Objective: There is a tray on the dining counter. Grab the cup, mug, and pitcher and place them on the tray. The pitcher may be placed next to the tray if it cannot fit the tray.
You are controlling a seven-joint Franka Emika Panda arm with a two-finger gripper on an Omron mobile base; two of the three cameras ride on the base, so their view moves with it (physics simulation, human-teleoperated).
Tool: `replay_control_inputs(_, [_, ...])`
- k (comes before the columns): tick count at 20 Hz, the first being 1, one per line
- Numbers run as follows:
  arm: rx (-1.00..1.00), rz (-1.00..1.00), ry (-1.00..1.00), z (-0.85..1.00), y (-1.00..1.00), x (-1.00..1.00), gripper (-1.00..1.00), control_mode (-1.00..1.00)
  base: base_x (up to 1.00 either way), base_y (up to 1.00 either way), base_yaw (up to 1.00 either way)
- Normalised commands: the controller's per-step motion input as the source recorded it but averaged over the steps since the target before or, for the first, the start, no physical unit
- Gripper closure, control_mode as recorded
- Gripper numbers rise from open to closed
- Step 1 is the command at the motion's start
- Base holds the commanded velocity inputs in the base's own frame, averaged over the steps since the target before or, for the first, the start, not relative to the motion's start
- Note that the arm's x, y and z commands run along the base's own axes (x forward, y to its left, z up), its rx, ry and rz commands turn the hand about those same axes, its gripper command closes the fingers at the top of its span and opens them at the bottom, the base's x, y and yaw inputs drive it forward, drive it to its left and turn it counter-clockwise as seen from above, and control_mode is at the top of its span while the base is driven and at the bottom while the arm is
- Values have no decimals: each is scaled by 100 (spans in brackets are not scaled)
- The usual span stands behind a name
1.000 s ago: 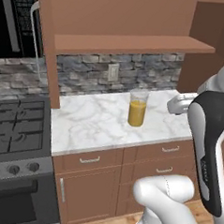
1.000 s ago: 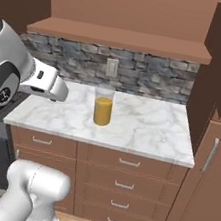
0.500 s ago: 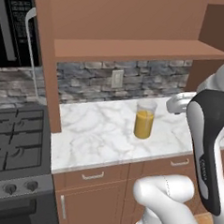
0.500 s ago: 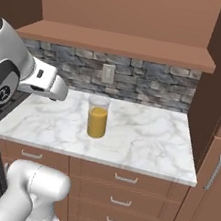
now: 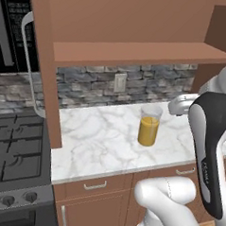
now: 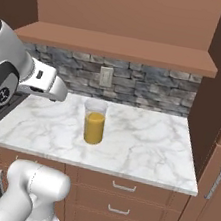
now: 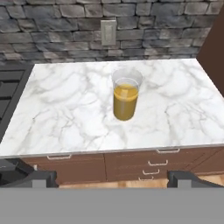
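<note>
Closer to the desk (image 5: pixel 99 142) than a second ago: whole scene larger in both base views, so a move of the base and cameras, not of the things. Pitcher (image 5: pixel 149 125) unmoved on the marble, upright, roughly three-quarters full of orange juice.

Around it: bare marble on every side, nothing touching the pitcher. Behind, a grey stone backsplash (image 6: pixel 151 88) with a pale wall outlet (image 6: pixel 105 76) just left of the pitcher's line. Above, a brown wooden shelf (image 6: pixel 117 47) overhanging the desk. To the left in the left base view, a black gas stove (image 5: pixel 13 146) flush against the desk edge, and a microwave (image 5: pixel 13 28) with a long pale handle over it. To the right in the right base view, a tall brown cabinet (image 6: pixel 220 99) closing off the end of the desk. Below the marble, wooden drawers (image 6: pixel 119 195) with small metal pulls. Nothing standing between hand and pitcher.

Gripper (image 7: pixel 111 178) spread wide, holding nothing, fingertips (image 7: pixel 30 177) low at either side of the hand view. Pitcher straight ahead of it, near the middle of the desk, well apart from the fingers, beyond the front edge and the drawers.
</note>
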Motion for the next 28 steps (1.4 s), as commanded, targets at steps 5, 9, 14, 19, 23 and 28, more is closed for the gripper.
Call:
replay_control_inputs(5, [0,0,0,0,0,0,-100,100,30,-19,0])
replay_control_inputs(9, [0,0,0,0,0,0,-100,100,34,-15,0])
replay_control_inputs(14, [1,0,2,-33,-9,28,-100,-100,19,-6,0])
replay_control_inputs(19, [0,0,3,-66,-18,26,-100,-100,0,0,0])
replay_control_inputs(23, [0,0,1,-64,-15,25,-100,-100,0,0,0])
replay_control_inputs(28, [0,0,2,-31,-4,27,-100,-100,0,0,0])
